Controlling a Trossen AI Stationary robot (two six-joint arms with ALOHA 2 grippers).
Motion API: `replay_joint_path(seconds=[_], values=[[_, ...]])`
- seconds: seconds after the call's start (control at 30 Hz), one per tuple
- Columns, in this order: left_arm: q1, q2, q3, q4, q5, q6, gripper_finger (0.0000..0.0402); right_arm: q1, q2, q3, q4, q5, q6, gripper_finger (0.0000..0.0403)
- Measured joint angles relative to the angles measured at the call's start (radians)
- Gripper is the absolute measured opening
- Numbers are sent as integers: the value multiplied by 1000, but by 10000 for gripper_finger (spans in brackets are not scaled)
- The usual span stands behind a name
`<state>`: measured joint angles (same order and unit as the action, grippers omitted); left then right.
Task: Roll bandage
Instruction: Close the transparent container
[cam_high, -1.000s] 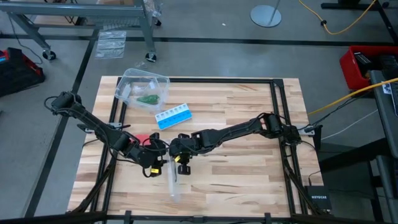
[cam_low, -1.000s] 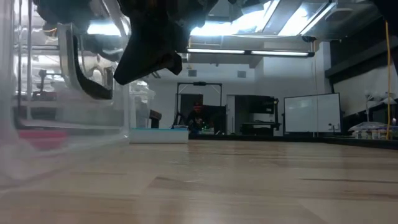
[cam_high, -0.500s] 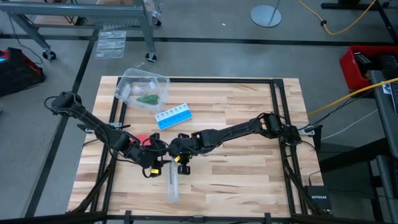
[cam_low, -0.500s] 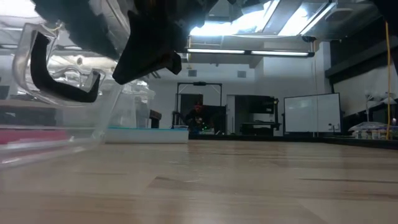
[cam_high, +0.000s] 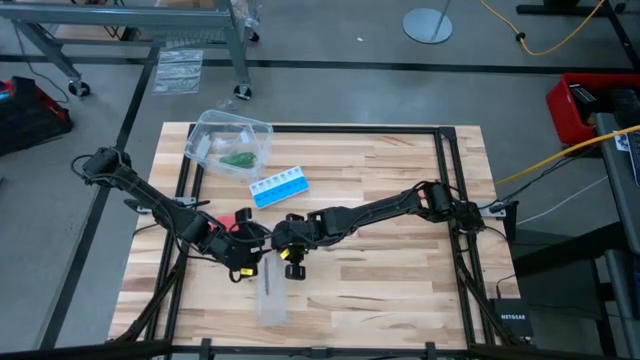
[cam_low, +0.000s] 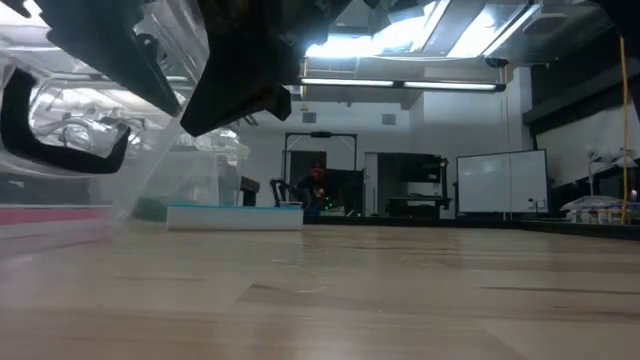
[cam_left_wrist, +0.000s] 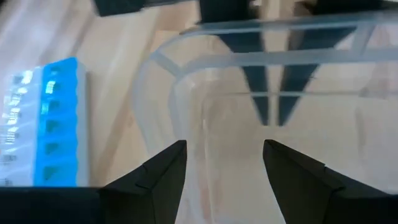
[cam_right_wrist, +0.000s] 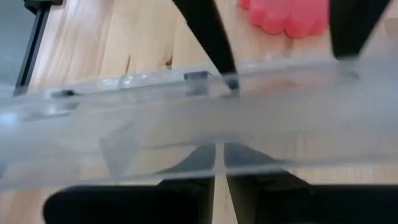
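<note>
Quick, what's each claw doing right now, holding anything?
Left gripper: open, fingers apart around the clear plastic lid.
Right gripper: shut on the clear plastic lid's edge.

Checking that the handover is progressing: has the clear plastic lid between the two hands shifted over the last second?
Yes. The clear plastic lid has tipped from edge-on towards flat, now covering more of the wooden table below the hands.

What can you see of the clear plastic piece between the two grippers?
The clear plastic piece is a see-through, colourless, stiff-looking shallow rectangle with a raised rim and rounded corners, perhaps a lid. It sits tilted over the table, near its front edge. The right gripper pinches one rim edge; the left gripper has its fingers spread either side of it. Whether its far end rests on the wood is unclear.
</note>
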<state>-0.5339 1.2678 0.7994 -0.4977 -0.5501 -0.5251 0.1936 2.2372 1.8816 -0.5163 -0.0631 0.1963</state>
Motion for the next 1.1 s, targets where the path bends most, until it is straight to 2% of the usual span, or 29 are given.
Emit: replay_joint_path(seconds=[0.3, 0.9, 1.1], values=[[0, 0, 0, 7, -92, -48, 205, 0, 0, 0, 59, -37, 1, 40], [0, -2, 0, 3, -103, 11, 205, 0, 0, 0, 47, -43, -1, 40], [0, -2, 0, -55, -133, 3, 205, 0, 0, 0, 45, -43, -1, 40]])
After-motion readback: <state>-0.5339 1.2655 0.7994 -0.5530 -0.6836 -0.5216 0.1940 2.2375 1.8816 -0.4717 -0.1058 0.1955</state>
